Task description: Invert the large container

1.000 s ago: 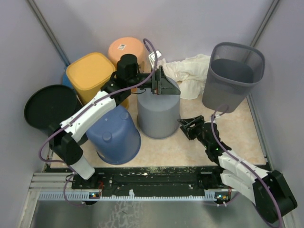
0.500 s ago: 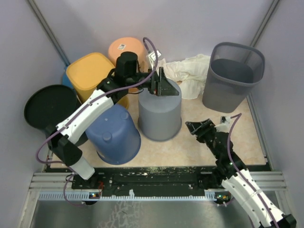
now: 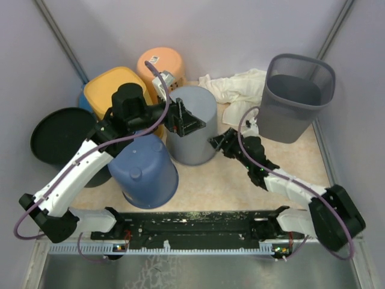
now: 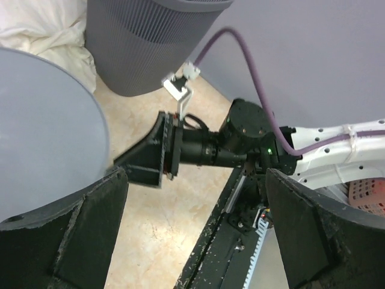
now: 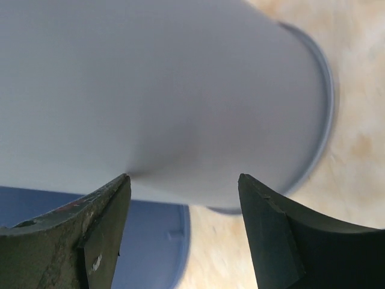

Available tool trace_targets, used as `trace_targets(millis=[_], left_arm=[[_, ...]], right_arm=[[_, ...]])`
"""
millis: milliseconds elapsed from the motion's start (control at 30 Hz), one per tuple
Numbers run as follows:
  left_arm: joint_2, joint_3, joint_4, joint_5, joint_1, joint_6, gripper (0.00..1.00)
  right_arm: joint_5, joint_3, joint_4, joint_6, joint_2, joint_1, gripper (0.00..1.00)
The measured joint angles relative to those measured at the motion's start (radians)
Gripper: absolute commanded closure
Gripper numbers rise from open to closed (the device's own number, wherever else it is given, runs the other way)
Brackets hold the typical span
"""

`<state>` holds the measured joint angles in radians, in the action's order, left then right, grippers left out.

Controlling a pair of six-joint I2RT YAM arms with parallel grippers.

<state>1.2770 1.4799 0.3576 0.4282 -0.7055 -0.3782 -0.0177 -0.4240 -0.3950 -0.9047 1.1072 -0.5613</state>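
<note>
The large grey container [image 3: 191,114] stands bottom-up in the middle of the floor, leaning slightly. It fills the left of the left wrist view [image 4: 42,120] and the top of the right wrist view [image 5: 168,90]. My left gripper [image 3: 194,122] is open over the container's upper side, one finger [image 4: 66,235] lying against its wall. My right gripper [image 3: 218,142] is open, close against the container's right wall, holding nothing. Its fingers [image 5: 301,241] are just outside the wall near the rim without closing on it. The right gripper also shows in the left wrist view [image 4: 150,159].
A blue upturned bucket [image 3: 144,171] stands just left of the grey container. Behind are a yellow tub [image 3: 114,90] and an orange tub [image 3: 161,63]; a black round bin [image 3: 60,135] is far left. A grey mesh wastebasket [image 3: 295,96] and white cloth [image 3: 237,90] are back right.
The grey container has shifted left and back. My left arm has drawn back to the left with it. My right arm has moved slightly up and across to the container's right wall.
</note>
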Motion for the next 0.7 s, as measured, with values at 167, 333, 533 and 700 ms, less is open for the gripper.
trace_targets(millis=[167, 333, 533, 700], left_arm=[[-0.002, -0.025, 0.013, -0.038, 0.0, 0.016, 0.0], [-0.004, -0.026, 0.027, -0.064, 0.0, 0.039, 0.0], [0.024, -0.003, 0.055, -0.071, -0.023, 0.077, 0.0], [0.108, 0.033, 0.024, -0.095, -0.154, 0.089, 0.0]], right_arm=[[0.056, -0.198, -0.103, 0.053, 0.194, 0.002, 0.27], [0.049, -0.323, 0.035, 0.179, 0.155, 0.053, 0.26], [0.103, -0.486, 0.388, 0.478, -0.087, 0.202, 0.1], [0.203, -0.79, 0.632, 0.716, -0.14, 0.279, 0.08]])
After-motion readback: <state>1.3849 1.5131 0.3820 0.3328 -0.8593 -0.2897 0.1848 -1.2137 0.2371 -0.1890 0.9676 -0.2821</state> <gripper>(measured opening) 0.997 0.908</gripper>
